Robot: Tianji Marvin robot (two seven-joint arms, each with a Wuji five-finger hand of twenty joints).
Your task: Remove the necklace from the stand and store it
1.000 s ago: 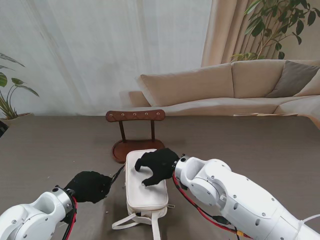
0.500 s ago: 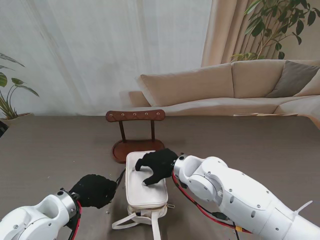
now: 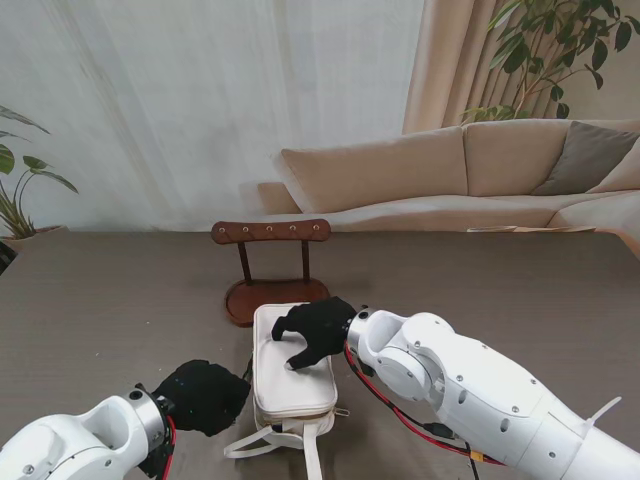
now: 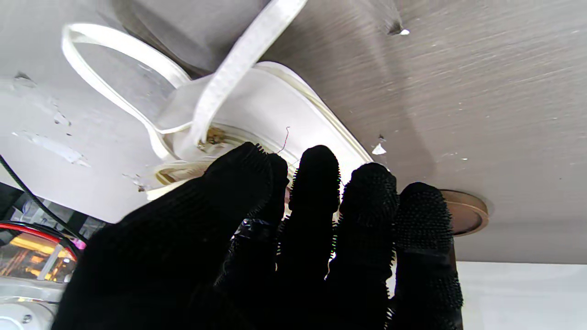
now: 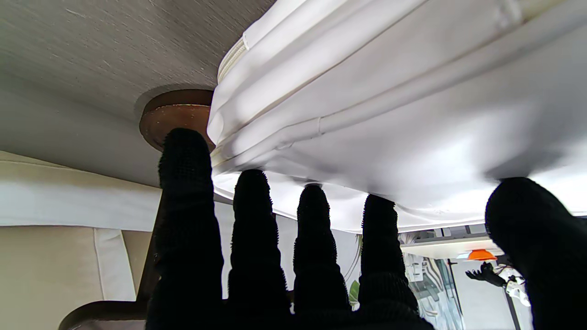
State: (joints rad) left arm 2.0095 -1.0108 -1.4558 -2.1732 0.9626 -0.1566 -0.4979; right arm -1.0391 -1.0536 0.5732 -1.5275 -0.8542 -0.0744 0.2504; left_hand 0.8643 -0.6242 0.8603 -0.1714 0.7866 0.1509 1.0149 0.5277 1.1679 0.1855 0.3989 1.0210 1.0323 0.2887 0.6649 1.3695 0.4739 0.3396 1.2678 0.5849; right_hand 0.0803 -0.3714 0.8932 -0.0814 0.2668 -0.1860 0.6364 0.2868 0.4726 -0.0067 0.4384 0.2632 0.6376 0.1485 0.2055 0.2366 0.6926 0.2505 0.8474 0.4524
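Necklace: it could not be made out for certain in any view. Only a thin strand [image 4: 285, 137] showed against the white bag [image 3: 292, 385], just past the fingertips of the left robot hand [image 3: 205, 395]. That robot hand lay low beside the bag's nearer left corner, fingers [image 4: 316, 183] straight and close together. Whether it gripped anything could not be told.

The right robot hand [image 3: 312, 330] was released, fingers spread, with its fingertips [image 5: 250, 192] pressed on the bag's top near the far end. It grasped nothing. Just beyond its fingers stood the wooden stand [image 3: 270, 232], whose round base [image 3: 262, 295] touched or nearly touched the bag's far end. On the side of the bag nearer to me than both robot hands, the bag's straps [image 3: 265, 440] trailed toward the picture's edge.

The tabletop [image 3: 100, 300] was grey-brown and finely grained, with small pale flecks near the left robot hand. Past the stand were a beige sofa [image 3: 450, 170], a sheer white curtain [image 3: 200, 100] and leafy plants [image 3: 560, 40] at both sides of the room.

Both forearms were cut off at the bottom corners. The left palm hid the bag's opening. Wide bare tabletop lay to the outer side of each robot hand.
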